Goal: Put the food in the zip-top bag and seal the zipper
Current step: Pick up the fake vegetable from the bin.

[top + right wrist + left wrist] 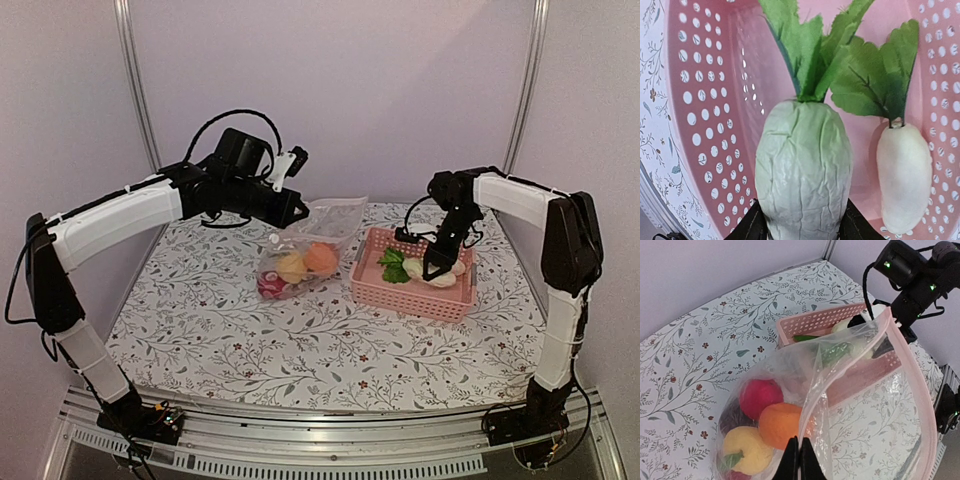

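The clear zip-top bag (310,245) lies mid-table, its mouth held up. My left gripper (800,460) is shut on the bag's film at the mouth edge. The pink zipper (917,390) curves down the right of the left wrist view. Inside the bag are a red ball (760,397), an orange piece (780,422), a yellow one (747,447) and a dark maroon one (730,417). My right gripper (802,227) is down in the pink basket (705,100), its fingers pressed on both sides of a pale green leafy radish (802,165). A white radish (903,175) lies beside it.
The pink perforated basket (410,292) stands right of the bag, almost touching it. My right arm (915,280) hangs over the basket's far side. Metal frame posts (135,90) rise at the back corners of the flower-patterned table (220,330).
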### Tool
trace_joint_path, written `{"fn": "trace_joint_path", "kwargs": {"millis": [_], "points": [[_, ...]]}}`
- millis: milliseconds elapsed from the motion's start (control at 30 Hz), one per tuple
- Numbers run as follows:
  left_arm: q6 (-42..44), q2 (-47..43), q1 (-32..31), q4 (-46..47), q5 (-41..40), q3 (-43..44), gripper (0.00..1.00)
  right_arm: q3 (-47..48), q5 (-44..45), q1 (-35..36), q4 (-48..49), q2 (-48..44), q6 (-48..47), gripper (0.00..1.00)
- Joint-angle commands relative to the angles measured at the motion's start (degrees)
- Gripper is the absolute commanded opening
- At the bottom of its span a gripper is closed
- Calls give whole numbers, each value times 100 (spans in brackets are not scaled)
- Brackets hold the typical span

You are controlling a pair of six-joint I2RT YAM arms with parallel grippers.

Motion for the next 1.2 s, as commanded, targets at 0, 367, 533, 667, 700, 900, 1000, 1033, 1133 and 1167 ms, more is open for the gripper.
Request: {"fn": "trace_joint_path", "kwargs": {"millis": [0,367,533,667,700,900,1000,1033,1133,1167], "points": [[95,97,20,-122,61,126,0,448,-238,15,-42,-481,-137,24],[129,84,21,-162,39,165,0,791,-1518,28,803,-1424,-126,11],[125,69,17,-174,37,172,0,674,-2167,34,1532,-2010,124,0],[110,60,21,-175,27,199,0,725,-2753,145,1913,-2235,423,0],[113,63,16,-174,26,209,0,738,-2869,193,2019,-2280,527,0],[96,25,19,-153,51,263,0,809,-3350,742,2676,-2350,830,0],[60,0,21,-156,100,304,0,1204,-3578,999,2592,-2225,669,0],[31,-11,17,-164,181,330,0,1382,-3644,1061,2538,-2075,610,0],[-23,-86,16,-172,418,409,0,1797,-3824,1240,2519,-1788,516,0],[-31,-106,18,-176,437,425,0,1934,-3859,1311,2520,-1648,495,0]]}}
